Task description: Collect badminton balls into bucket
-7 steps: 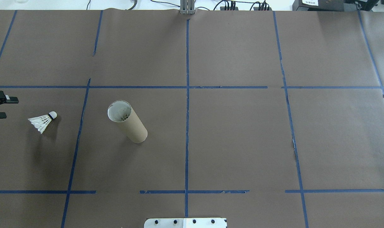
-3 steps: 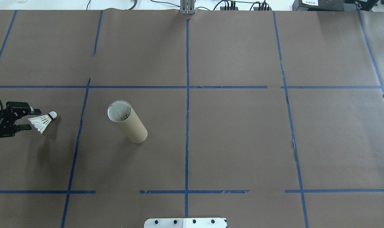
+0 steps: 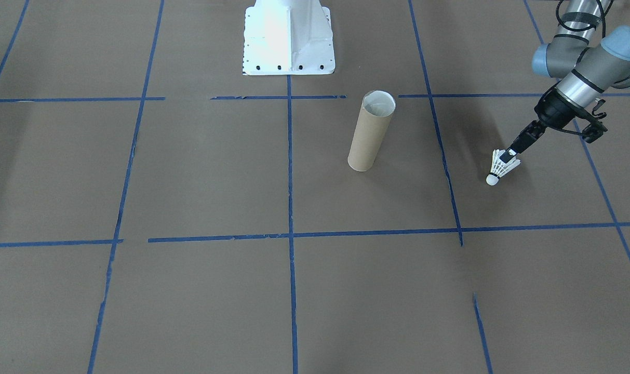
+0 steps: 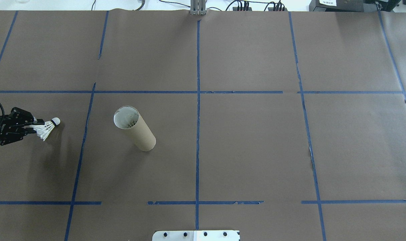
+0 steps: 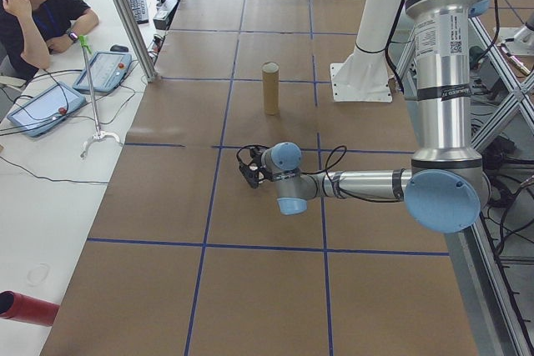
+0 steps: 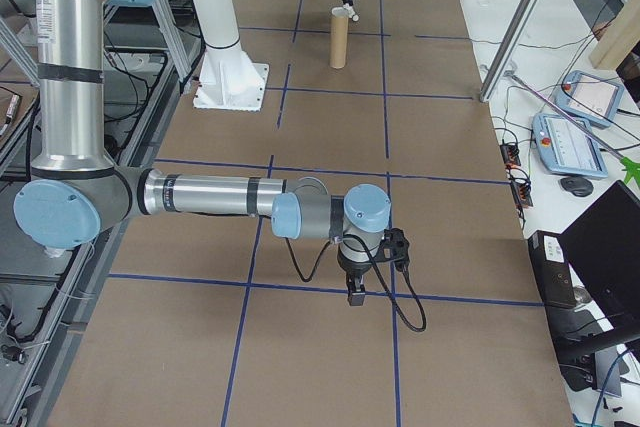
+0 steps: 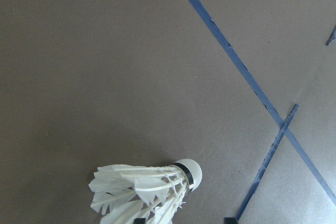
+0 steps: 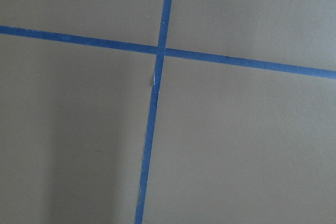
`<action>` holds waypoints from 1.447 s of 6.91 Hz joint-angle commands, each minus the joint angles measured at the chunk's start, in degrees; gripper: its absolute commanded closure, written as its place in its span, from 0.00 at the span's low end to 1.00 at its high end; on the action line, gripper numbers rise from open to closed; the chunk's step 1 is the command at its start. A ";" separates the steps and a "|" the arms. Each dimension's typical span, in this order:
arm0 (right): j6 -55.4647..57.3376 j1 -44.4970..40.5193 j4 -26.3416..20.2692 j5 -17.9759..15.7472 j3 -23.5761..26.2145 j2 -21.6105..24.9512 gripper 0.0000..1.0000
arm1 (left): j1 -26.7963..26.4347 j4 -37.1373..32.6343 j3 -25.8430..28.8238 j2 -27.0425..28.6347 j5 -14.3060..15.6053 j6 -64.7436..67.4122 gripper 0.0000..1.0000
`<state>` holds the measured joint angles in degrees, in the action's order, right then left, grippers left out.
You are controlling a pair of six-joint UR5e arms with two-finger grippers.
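The badminton ball [image 4: 47, 128] is a white feather shuttlecock lying on its side at the table's far left, cork tip pointing toward the bucket; it also shows in the front-facing view [image 3: 499, 167] and the left wrist view [image 7: 149, 190]. My left gripper [image 4: 35, 125] [image 3: 510, 154] is low on the table, its fingers drawn in on the feather skirt. The bucket [image 4: 136, 131] [image 3: 370, 132], a brown cardboard tube, stands upright to the right of the shuttlecock, open end up. My right gripper [image 6: 352, 296] shows only in the exterior right view, pointing down over bare paper; I cannot tell its state.
Brown paper with blue tape lines [image 4: 197, 100] covers the table. The white robot base [image 3: 287, 36] stands at the near middle edge. A person [image 5: 37, 2] sits at a side table with tablets [image 5: 104, 72], beyond the far edge.
My left gripper came in from the left edge, reached the shuttlecock's feather end, and its fingers narrowed onto the skirt. Shuttlecock and tube have not moved.
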<state>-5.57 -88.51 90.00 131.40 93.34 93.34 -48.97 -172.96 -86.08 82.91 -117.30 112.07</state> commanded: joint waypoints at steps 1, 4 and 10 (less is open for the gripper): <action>0.04 0.00 0.00 0.00 0.00 0.00 0.00 | -0.24 0.77 -1.36 -0.29 -3.08 -0.09 1.00; 0.04 0.00 0.00 0.00 0.00 0.00 0.00 | -6.37 14.97 -10.38 1.28 -16.35 -4.71 1.00; 0.04 0.00 0.00 0.00 0.00 0.00 0.00 | -8.15 66.45 -29.21 14.34 -18.84 -31.10 1.00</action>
<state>-5.54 -88.51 90.00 131.40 93.37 93.34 -56.93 -116.11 -112.47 92.77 -136.16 83.95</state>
